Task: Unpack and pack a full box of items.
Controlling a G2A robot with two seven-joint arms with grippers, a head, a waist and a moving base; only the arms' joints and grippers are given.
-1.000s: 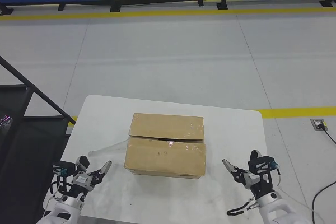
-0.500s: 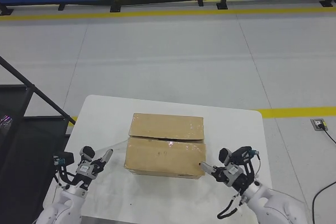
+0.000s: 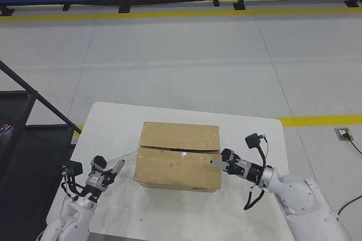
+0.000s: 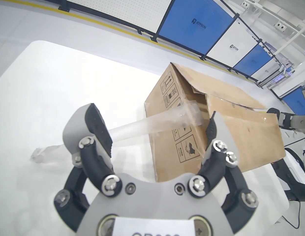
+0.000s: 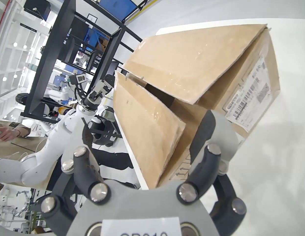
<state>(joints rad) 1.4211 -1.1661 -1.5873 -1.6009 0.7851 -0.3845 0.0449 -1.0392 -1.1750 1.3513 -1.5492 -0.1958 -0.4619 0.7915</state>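
Since a second ago my right end effector (image 3: 218, 164) has swung in from the near edge of the tabletop (image 3: 253, 135) to the right end of the box (image 3: 178, 153). The left end effector (image 3: 108, 168) has crept a little closer too. The box sits directly ahead of both, top flaps slightly parted. The right fingers are spread wide astride its near corner; contact I cannot tell. The left fingers are wide too, holding nothing, with a clear tape strip (image 4: 152, 126) trailing from the box between them.
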